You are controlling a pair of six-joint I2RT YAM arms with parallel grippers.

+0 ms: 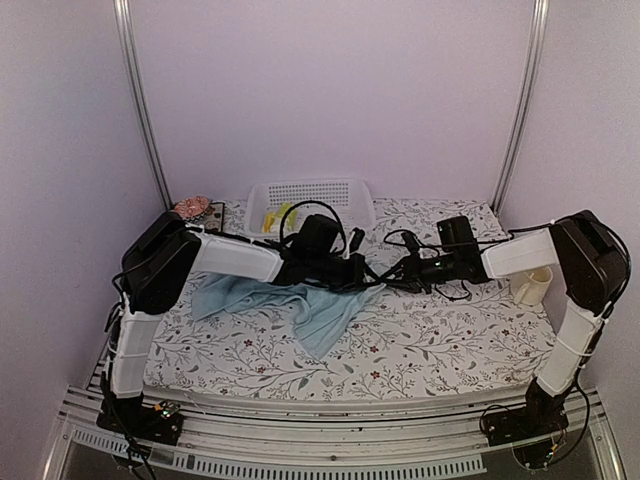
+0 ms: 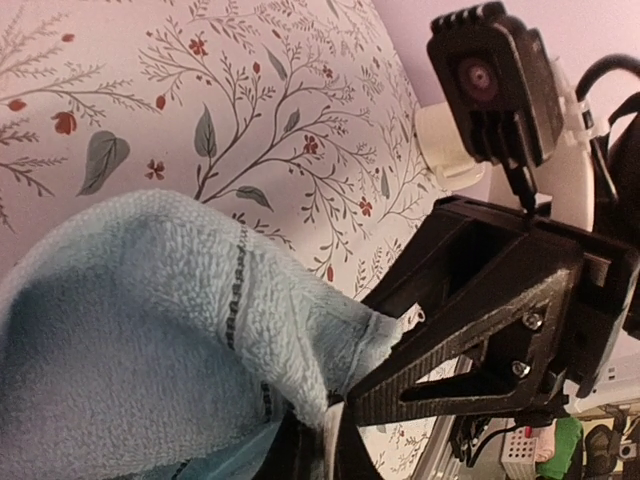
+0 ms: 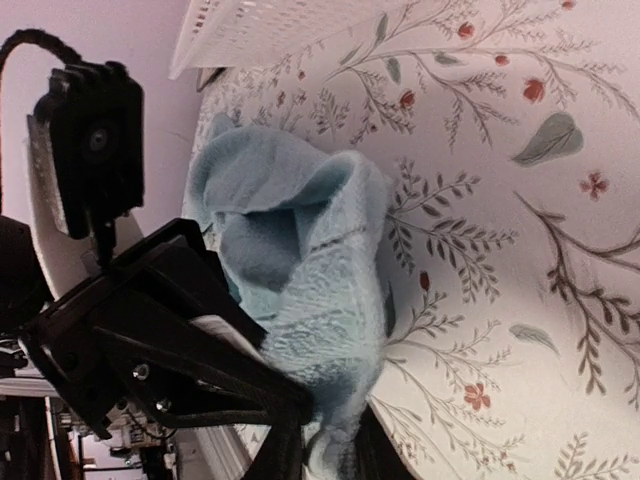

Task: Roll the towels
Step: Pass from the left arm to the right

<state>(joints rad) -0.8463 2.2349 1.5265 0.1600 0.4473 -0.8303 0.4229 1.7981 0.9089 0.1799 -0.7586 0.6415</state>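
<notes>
A pale light blue towel (image 1: 300,305) lies loosely spread on the floral table cover, left of centre, with its right corner lifted. My left gripper (image 1: 360,272) and right gripper (image 1: 395,272) meet at that corner. In the left wrist view the blue towel (image 2: 150,330) bunches up and runs down into my left gripper (image 2: 315,450), which is shut on it. In the right wrist view a fold of the towel (image 3: 310,260) hangs between the fingers of my right gripper (image 3: 335,455), shut on it. A yellow-green towel (image 1: 270,218) lies in the basket at the back.
A white perforated basket (image 1: 330,190) stands at the back centre. A cream mug (image 1: 533,285) sits at the right edge by the right arm. A pinkish round object (image 1: 190,207) lies at the back left. Cables hang around both wrists.
</notes>
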